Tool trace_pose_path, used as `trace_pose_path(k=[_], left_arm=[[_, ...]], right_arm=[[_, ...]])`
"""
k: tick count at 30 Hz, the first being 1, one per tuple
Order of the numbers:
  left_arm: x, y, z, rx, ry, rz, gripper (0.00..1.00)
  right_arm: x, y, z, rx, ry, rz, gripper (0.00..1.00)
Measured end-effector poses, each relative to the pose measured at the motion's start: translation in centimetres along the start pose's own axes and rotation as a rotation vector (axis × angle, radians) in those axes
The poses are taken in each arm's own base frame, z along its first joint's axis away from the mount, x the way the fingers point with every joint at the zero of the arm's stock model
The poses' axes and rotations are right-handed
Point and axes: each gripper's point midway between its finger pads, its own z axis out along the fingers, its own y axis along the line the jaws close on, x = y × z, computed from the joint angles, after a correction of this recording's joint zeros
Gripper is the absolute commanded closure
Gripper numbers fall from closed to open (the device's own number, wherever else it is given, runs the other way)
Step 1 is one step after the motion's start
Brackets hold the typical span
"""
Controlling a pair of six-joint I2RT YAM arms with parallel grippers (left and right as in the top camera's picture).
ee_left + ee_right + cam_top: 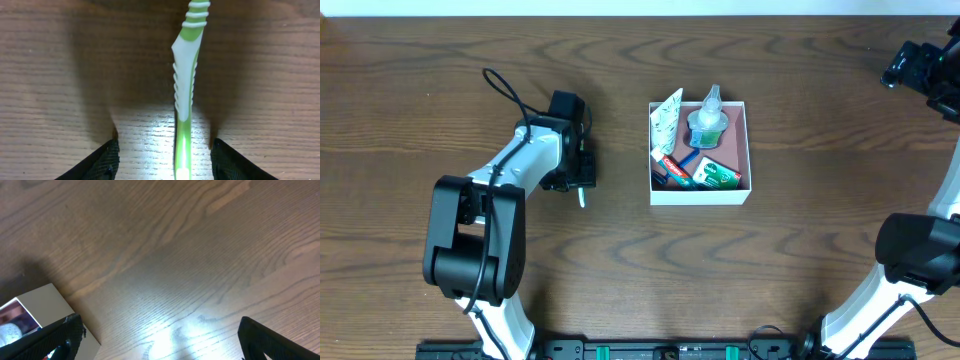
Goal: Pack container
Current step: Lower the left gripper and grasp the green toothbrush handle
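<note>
1. The container (700, 196) sits on the table (800, 120) about midway between the 2 arms. It is square, shallow and open at the top, white outside and pink inside.
2. Inside it, a clear bottle (706, 122) with a pale cap is near the far wall, and a white and green packet (667, 122) leans at the left wall. Flat red and green packs (717, 174) lie along the near wall, but their print is too small to read.
3. The left arm (520, 165) reaches over the table to the left of the container, well apart from it.
4. In the left wrist view a green and white toothbrush (184, 85) lies lengthwise between the left jaws. These are part open, each dark tip stands clear of the handle, and they grip nothing.
5. From overhead, only a pale end of the toothbrush (582, 198) shows from under the left wrist.
6. The right arm (920, 250) rises at the right edge, with its wrist (920, 65) up at the far right corner, well apart from the container.
7. The right jaws are spread wide with only bare table between them, and they hold nothing.
8. In the right wrist view, 1 white corner of the container (42, 305) shows at the lower left, just beside 1 jaw tip.
</note>
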Motion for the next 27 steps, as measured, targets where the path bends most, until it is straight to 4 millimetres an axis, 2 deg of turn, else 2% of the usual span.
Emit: trace_pose_path(k=[9, 11, 12, 15, 23, 27], left_arm=[[-0.05, 0.05, 0.00, -0.003, -0.002, 0.000, 0.42], [-0.07, 0.04, 0.00, -0.002, -0.003, -0.004, 0.57], [-0.08, 0.07, 0.00, -0.004, -0.004, -0.004, 0.61], [-0.10, 0.08, 0.00, -0.005, -0.004, 0.002, 0.63], [-0.10, 0.09, 0.00, -0.006, -0.005, -0.001, 0.88], [-0.13, 0.08, 0.00, -0.005, -0.006, 0.001, 0.94]], right_arm=[[0.00, 0.00, 0.00, 0.000, 0.000, 0.000, 0.01], [0.00, 0.00, 0.00, 0.000, 0.000, 0.000, 0.01], [0.00, 0.00, 0.00, 0.000, 0.000, 0.000, 0.01], [0.00, 0.00, 0.00, 0.000, 0.000, 0.000, 0.01], [0.00, 0.00, 0.00, 0.000, 0.000, 0.000, 0.01], [0.00, 0.00, 0.00, 0.000, 0.000, 0.000, 0.01]])
